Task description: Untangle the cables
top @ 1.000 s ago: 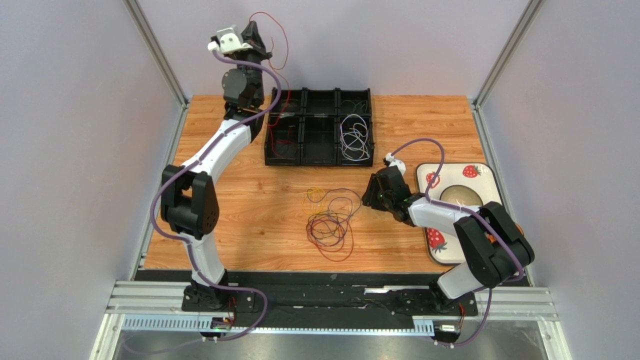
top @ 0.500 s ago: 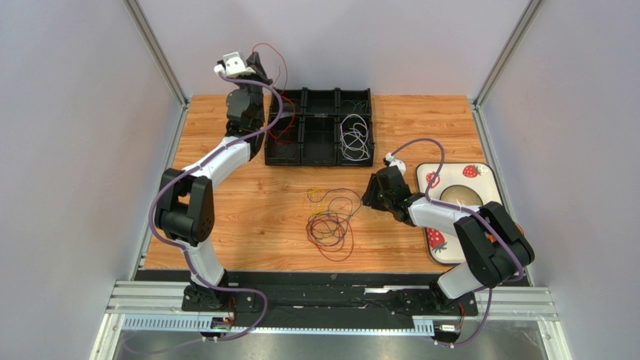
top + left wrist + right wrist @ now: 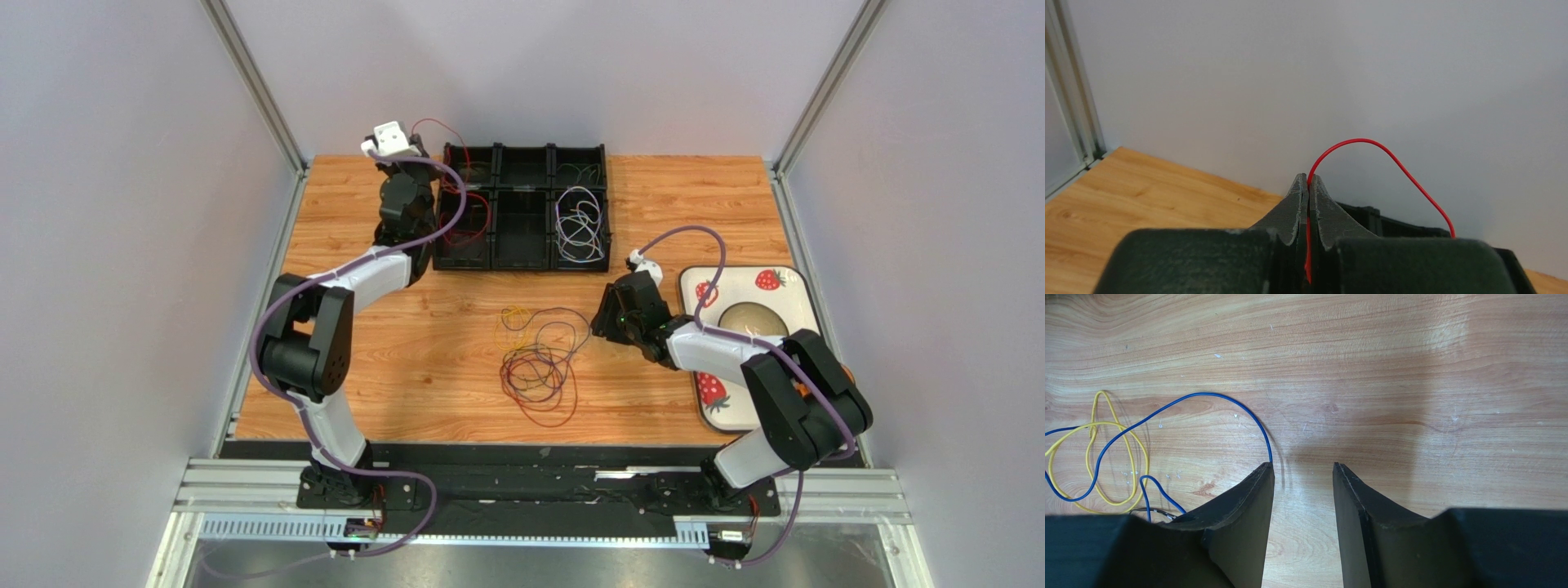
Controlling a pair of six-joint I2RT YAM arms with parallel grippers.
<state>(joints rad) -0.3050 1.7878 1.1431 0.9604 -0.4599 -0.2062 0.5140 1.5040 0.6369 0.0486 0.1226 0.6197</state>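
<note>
While left gripper (image 3: 1309, 184) pinches red wire (image 3: 1364, 142), jaws closed tight on it above left end of black tray (image 3: 521, 153), sorting looks partway done. White wires (image 3: 579, 227) already lie in tray's right compartment. Red one not yet released. Tangle (image 3: 540, 368) of dark, yellow and blue strands remains on table (image 3: 405, 355), apart from tray. Right gripper (image 3: 1303, 471) half-spread, holding nothing, low over wood, blue wire (image 3: 1198, 398) just beside one finger. Judgement: bulk of separating left.

Legible text, labels, brands, numbers, signs: none in any view. Only printed marking: red strawberry pictures, without lettering, on the white plate (image 3: 736, 284) lying on the surface at about 3 o'clock.
</note>
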